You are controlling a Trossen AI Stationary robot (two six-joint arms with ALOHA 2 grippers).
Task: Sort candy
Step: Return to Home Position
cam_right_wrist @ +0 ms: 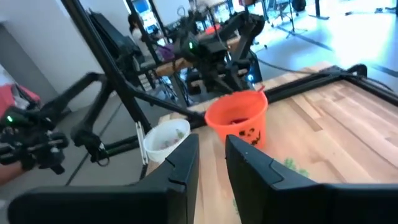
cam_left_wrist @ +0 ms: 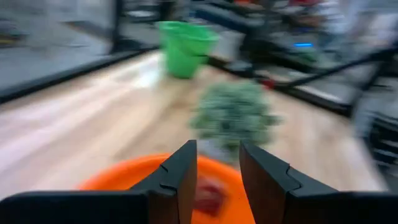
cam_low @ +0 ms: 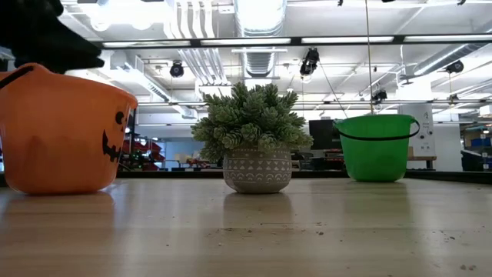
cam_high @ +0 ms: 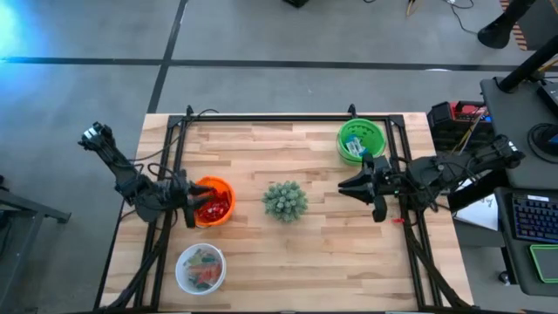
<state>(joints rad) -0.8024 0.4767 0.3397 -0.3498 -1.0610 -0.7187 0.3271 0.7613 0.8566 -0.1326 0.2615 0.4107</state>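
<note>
Red candy lies in the orange pumpkin-face bucket at the table's left. My left gripper hovers over that bucket's left rim, open; in its wrist view a red piece shows in the bucket beyond the empty gap. A blue-and-white candy lies in the green bucket at the far right. Mixed candy fills the white bowl near the front left. My right gripper hangs high, just nearer than the green bucket, pointing toward the table's left, narrowly open and empty.
A spiky green plant in a grey pot stands at the table's middle between the two grippers. A black metal frame runs around the table's edges. Bare wood lies in front of the plant and along the far left.
</note>
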